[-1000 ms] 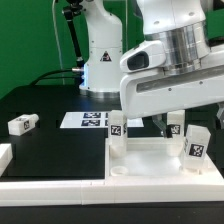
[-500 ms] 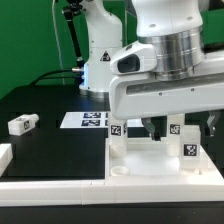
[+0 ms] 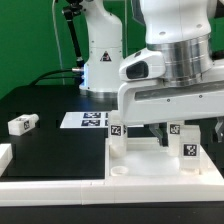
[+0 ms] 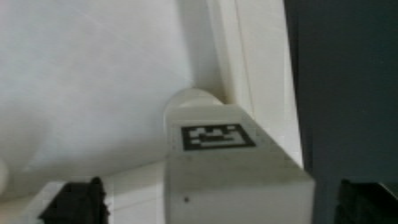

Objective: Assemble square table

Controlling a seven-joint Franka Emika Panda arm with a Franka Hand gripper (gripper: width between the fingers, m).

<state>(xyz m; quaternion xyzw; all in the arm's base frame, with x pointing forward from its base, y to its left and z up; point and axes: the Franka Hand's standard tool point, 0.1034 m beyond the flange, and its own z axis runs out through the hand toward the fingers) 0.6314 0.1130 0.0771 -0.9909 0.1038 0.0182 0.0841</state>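
A tagged leg block (image 4: 217,150) sits in a corner of the white square tabletop (image 4: 89,80), midway between the jaws of the gripper (image 4: 217,203), which gape wide and grip nothing (both fingertips stand clear of it). A loose leg (image 3: 20,124) lies on the black table (image 3: 50,150), well outside the jaws and past the marker board (image 3: 88,120).

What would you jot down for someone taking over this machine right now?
Gripper: open, fingers either side of an upright leg in a corner of the tabletop, not touching it.
Done: three legs stand on the tabletop in the exterior view.
Fourth leg lies loose on the black table, at the exterior view's left.
Left: mount that leg; whether the standing ones are tight cannot be seen.
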